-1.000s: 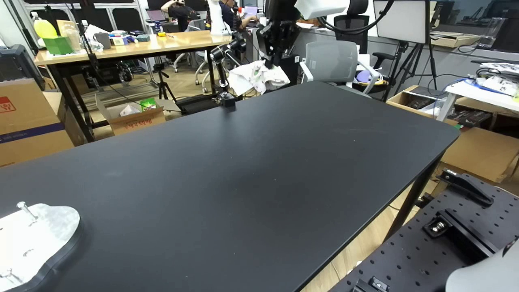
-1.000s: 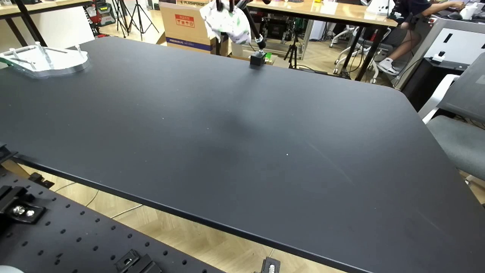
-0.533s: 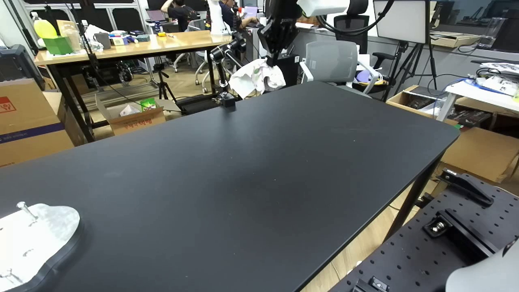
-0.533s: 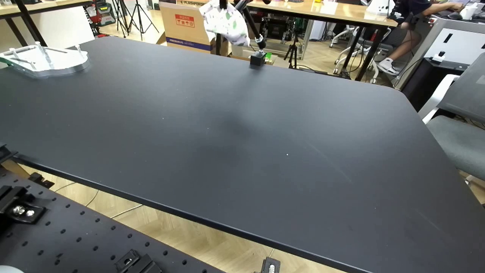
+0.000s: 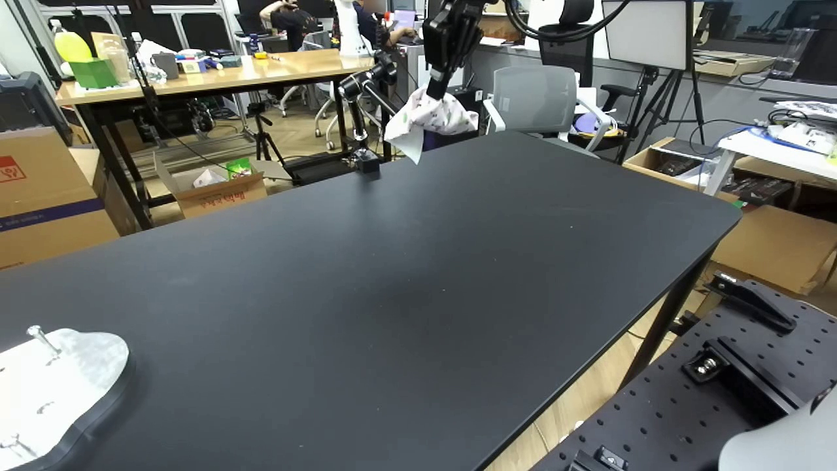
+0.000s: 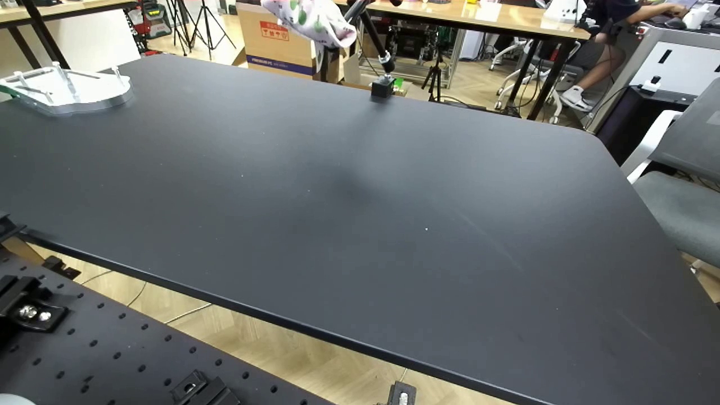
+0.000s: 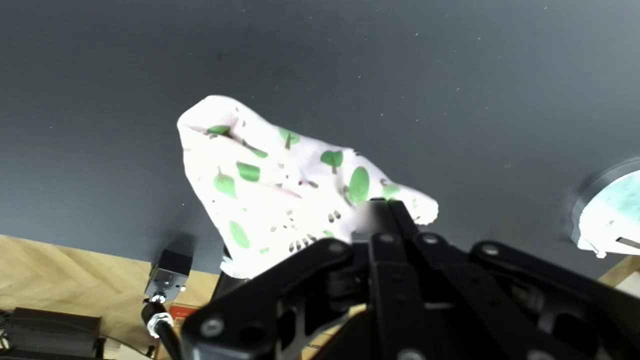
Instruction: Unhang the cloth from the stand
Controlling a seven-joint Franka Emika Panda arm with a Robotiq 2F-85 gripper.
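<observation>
Landmark: the black jointed stand (image 5: 358, 124), whose base block is sitting at the rim of the tabletop (image 5: 392, 275).

The hand (image 7: 389, 212) is gripping the cloth (image 5: 435, 121): its fingers are pinching the fabric between them, and material is showing on both sides of the fingertips in the wrist view. In an exterior view the hand (image 5: 435, 90) is pointing downward, to the right of the stand, its fingertips meeting the upper part of the cloth.

Cloth position: it is hanging from the hand near the stand, raised clear of the tabletop. A pointed corner is drooping on the side toward the stand; a rounded fold is bulging on the side away from the stand. In an exterior view the cloth (image 6: 312, 19) is showing to the left of the stand, its top running out of view. Pattern: green leaves and trees with small dark marks are standing out on a white ground. Whether the cloth is touching the upper segment of the stand, I cannot tell.

A white plate with pegs (image 5: 72, 366) is resting on the tabletop, well apart from the stand. An open cardboard box (image 5: 219, 196) is sitting behind the stand, and a gray chair (image 5: 533, 98) is standing to its right in both exterior views.
</observation>
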